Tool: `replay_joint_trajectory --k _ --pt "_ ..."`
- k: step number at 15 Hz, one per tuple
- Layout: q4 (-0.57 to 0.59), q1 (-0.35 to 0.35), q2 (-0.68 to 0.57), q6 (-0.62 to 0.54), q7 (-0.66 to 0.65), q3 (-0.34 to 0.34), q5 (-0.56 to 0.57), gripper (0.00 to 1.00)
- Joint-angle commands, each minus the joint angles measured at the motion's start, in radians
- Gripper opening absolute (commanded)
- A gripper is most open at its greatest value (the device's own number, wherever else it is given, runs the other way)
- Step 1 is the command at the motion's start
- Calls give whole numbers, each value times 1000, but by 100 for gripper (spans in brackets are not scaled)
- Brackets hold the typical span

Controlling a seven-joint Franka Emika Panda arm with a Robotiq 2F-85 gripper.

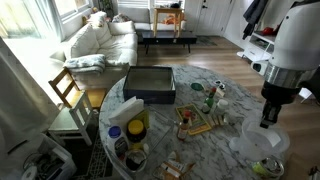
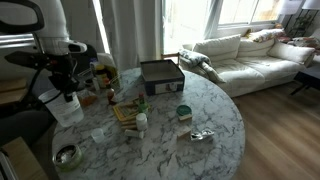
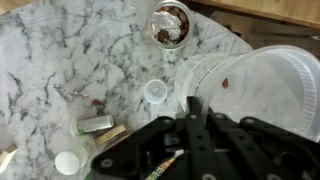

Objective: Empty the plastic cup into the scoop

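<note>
A small clear plastic cup [image 3: 155, 92] stands upright on the marble table [image 3: 60, 60], just left of my fingertips in the wrist view. It also shows in an exterior view [image 2: 97, 133]. A round metal scoop [image 3: 172, 22] holding brown bits sits farther off near the table edge, and shows in both exterior views [image 1: 268, 167] [image 2: 66, 155]. My gripper [image 3: 192, 103] hangs above the table beside the cup, fingers closed on the rim of a large clear plastic tub. It is over the edge of the tub. It also shows in both exterior views [image 1: 269, 110] [image 2: 68, 97].
A black box [image 1: 150, 83] sits at the table's far side. A wooden tray [image 1: 195, 123] with bottles stands mid-table. A metal can [image 3: 97, 124] and a white cap [image 3: 67, 162] lie near the cup. A green-lidded tub [image 2: 183, 112] and a foil piece [image 2: 203, 134] lie apart.
</note>
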State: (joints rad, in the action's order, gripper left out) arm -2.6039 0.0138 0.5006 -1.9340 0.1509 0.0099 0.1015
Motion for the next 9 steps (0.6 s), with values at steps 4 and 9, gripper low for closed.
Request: replay_joint_trajectory --k 4,9 --pt "-2 16 -18 21 -52 58 157 4" --pt "-16 17 -47 7 -60 67 187 1"
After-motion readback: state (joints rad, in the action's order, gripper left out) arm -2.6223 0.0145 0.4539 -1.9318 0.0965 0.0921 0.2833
